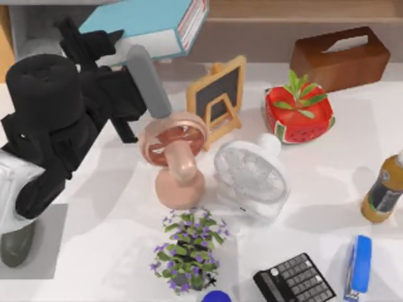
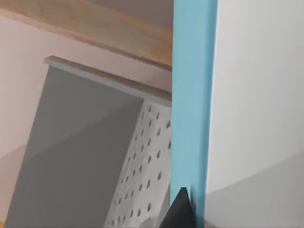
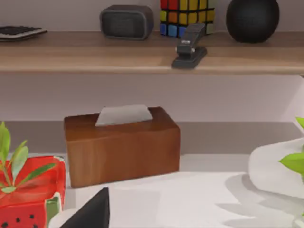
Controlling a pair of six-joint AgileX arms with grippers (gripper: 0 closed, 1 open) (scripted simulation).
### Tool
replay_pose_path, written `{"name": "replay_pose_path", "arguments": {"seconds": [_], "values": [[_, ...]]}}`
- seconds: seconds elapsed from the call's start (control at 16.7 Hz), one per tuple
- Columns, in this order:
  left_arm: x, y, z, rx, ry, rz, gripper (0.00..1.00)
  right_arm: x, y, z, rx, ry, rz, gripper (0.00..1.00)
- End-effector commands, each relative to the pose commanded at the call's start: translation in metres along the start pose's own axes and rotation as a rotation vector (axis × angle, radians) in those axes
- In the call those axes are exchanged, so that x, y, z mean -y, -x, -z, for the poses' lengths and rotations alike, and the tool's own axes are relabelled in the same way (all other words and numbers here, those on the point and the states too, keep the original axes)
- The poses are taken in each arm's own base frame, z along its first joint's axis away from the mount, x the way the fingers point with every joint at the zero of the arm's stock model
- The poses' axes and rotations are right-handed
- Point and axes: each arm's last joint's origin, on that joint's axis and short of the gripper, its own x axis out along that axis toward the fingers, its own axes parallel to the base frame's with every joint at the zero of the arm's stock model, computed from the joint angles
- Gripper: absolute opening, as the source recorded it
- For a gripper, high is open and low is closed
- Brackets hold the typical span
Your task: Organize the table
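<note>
The white table [image 1: 327,163] is crowded with small items. My left gripper [image 1: 94,41] is raised over the back left corner, shut on a light blue book [image 1: 151,22] with white pages. In the left wrist view the book's blue cover [image 2: 192,95] runs just past one black fingertip [image 2: 179,211], with a grey perforated holder [image 2: 142,166] behind it. One dark fingertip [image 3: 90,211] of my right gripper shows in the right wrist view, low over the table and facing a wooden tissue box [image 3: 121,145].
Mid-table stand a pink round-headed desk fan [image 1: 179,157], a small chalkboard [image 1: 220,97], a white fan [image 1: 252,179], a watermelon planter [image 1: 299,113] and a purple flower pot [image 1: 189,251]. A calculator [image 1: 293,280], blue stapler [image 1: 359,267] and bottle [image 1: 384,189] are front right. A grey pad [image 1: 44,251] lies front left.
</note>
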Motion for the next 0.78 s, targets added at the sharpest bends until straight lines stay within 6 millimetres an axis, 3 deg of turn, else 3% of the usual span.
{"name": "replay_pose_path", "arguments": {"seconds": [0.18,0.36,0.54,0.78], "values": [[0.011,-0.007,0.043,-0.139,-0.152,0.055,0.0,0.0,0.0,0.0,0.0,0.0,0.0,1.0],[0.015,-0.029,0.074,-0.234,-0.254,0.084,0.0,0.0,0.0,0.0,0.0,0.0,0.0,1.0],[0.016,-0.05,0.086,-0.262,-0.299,0.083,0.0,0.0,0.0,0.0,0.0,0.0,0.0,1.0],[0.016,-0.053,0.088,-0.263,-0.304,0.082,0.0,0.0,0.0,0.0,0.0,0.0,0.0,1.0]]}}
